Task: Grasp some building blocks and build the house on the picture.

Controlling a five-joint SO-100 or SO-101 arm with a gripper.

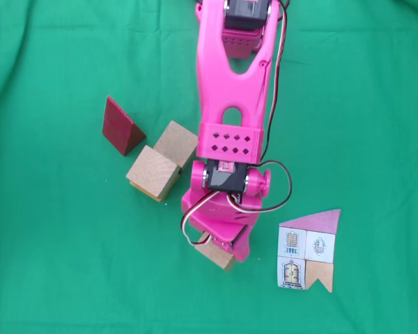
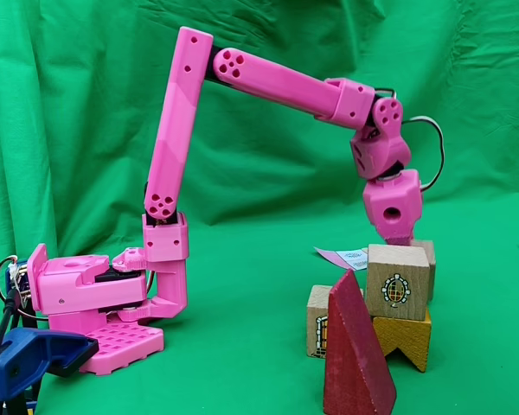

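One light-wood cube (image 1: 221, 259) pokes out from right under the pink gripper (image 1: 223, 248), and that is the block in play. In the top-down fixed view the fingers stand over it and hide most of it. From the side the gripper (image 2: 396, 239) hangs tip-down at that same cube (image 2: 426, 253). I cannot tell from either view whether the jaws are clamped on it or only around it.

Just to the right of the jaws in the top-down view lies the paper picture of the house (image 1: 309, 249), flat on the green cloth (image 1: 56, 264).

I reckon the step in hand is getting this cube gripped and carried. To do it well, the fingers want to close square on two opposite faces, low enough that it doesn't twist out. It should lift straight before swinging, keeping clear of the paper.

Farther from the jaws, up and to the left in that view, are two more cubes. One is a cube with a print on its side. The other cube (image 1: 152, 171) sits side by side with it and rests on a yellow notched block (image 2: 403, 339). Farthest out is the dark red wedge (image 1: 122, 126), near those two.

By my count there are three cubes, one wedge, one yellow block and one picture.
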